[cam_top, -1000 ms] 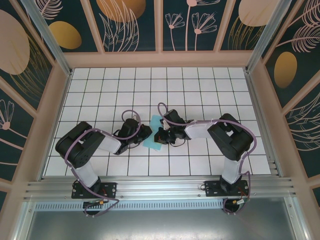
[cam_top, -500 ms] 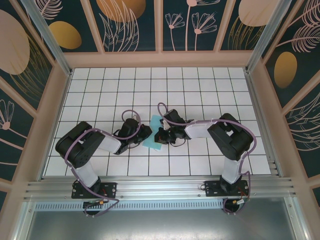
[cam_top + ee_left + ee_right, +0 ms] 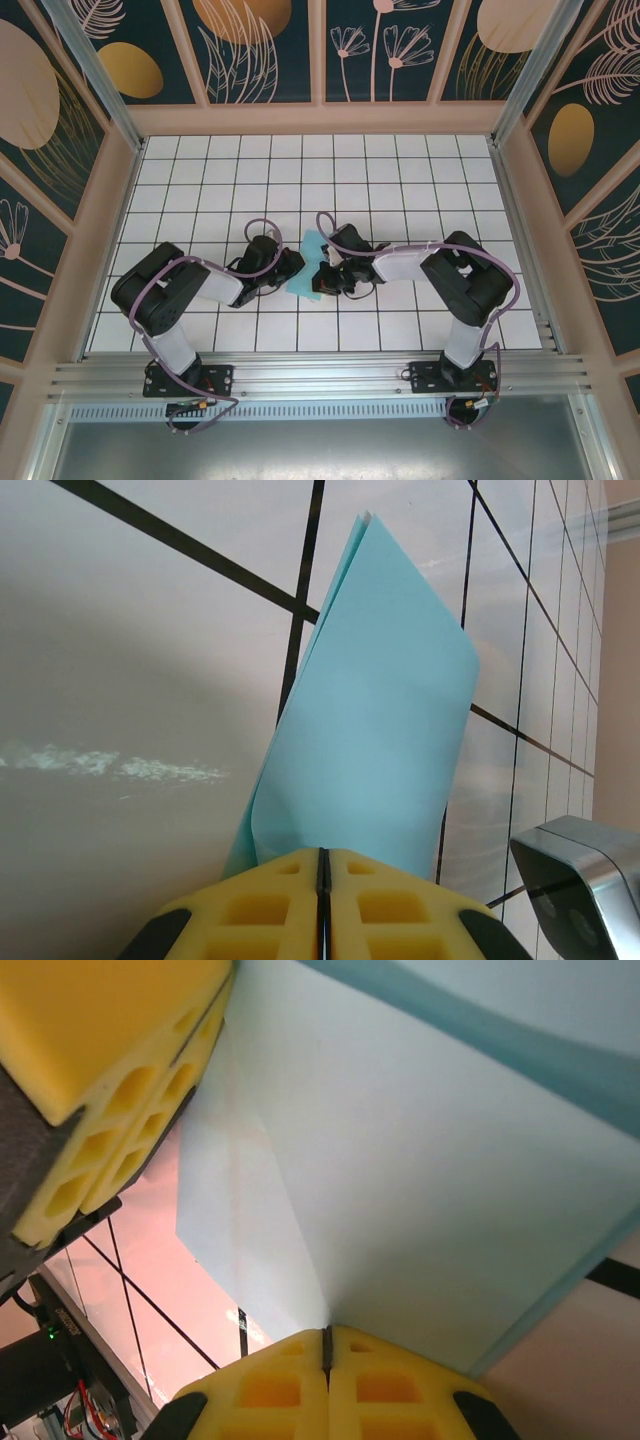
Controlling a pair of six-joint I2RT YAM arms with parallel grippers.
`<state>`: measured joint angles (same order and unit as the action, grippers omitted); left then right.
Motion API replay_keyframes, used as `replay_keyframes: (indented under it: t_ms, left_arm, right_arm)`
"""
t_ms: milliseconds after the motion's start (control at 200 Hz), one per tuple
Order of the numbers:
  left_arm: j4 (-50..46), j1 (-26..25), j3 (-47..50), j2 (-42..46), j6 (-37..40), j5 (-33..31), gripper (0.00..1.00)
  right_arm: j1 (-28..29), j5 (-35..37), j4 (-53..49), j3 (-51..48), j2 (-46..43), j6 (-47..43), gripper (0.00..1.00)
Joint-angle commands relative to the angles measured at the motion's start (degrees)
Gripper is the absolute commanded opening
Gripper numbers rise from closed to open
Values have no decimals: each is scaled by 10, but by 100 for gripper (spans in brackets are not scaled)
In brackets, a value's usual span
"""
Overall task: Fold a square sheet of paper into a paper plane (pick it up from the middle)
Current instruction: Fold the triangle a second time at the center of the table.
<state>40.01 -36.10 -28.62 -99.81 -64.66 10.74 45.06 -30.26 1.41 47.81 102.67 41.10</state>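
The square sheet of paper (image 3: 308, 262) is light blue, folded double and creased, and hangs between both grippers just over the tiled table. In the left wrist view the sheet of paper (image 3: 390, 700) rises to a pointed far corner, and my left gripper (image 3: 322, 854) is part open around its near edge. My left gripper (image 3: 293, 266) is at its left side in the top view. My right gripper (image 3: 321, 279) pinches its right side. From the right wrist the sheet of paper (image 3: 430, 1160) fans out from my shut right gripper (image 3: 325, 1332). The left gripper's yellow pads (image 3: 100, 1090) are part open at its far edge. A paper plane is out of view.
The white grid-tiled table (image 3: 400, 180) stretches behind and to both sides of the arms. Pink frame walls (image 3: 320, 118) with patterned panels close it in at the back and sides. A grey part of the right arm (image 3: 580, 870) sits low right in the left wrist view.
The right gripper has shifted slightly nearer and its elbow has swung a little right. The paper stays held by the right gripper; the left arm is still.
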Motion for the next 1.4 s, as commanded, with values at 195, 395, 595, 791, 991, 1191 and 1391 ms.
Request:
replay_keyframes:
  t_ms: [195, 395, 595, 791, 991, 1191, 1391]
  left_arm:
    - [-76, -1, 7, -24, 16, 4, 12]
    - [-78, -1, 7, -22, 17, 3, 12]
    - [-78, 0, 3, -24, 17, 3, 12]
    - [-84, -1, 1, -22, 20, 4, 12]
    - [-84, -2, -1, -24, 20, 5, 12]
    - [-85, -1, -4, -24, 21, 6, 12]
    - [-85, -1, -3, -21, 22, 8, 12]
  right_arm:
    - [1, -7, 1, -18, -27, 12, 4]
    - [2, -17, -5, -27, -45, 3, 4]
    - [1, 2, -4, -52, -2, 3, 4]
    - [0, 10, -18, -49, -18, -1, 4]
    - [7, -12, -25, -30, -66, -4, 4]
    - [13, -10, -21, -36, -18, -10, 4]
    - [10, 19, -35, -49, 10, -15, 3]
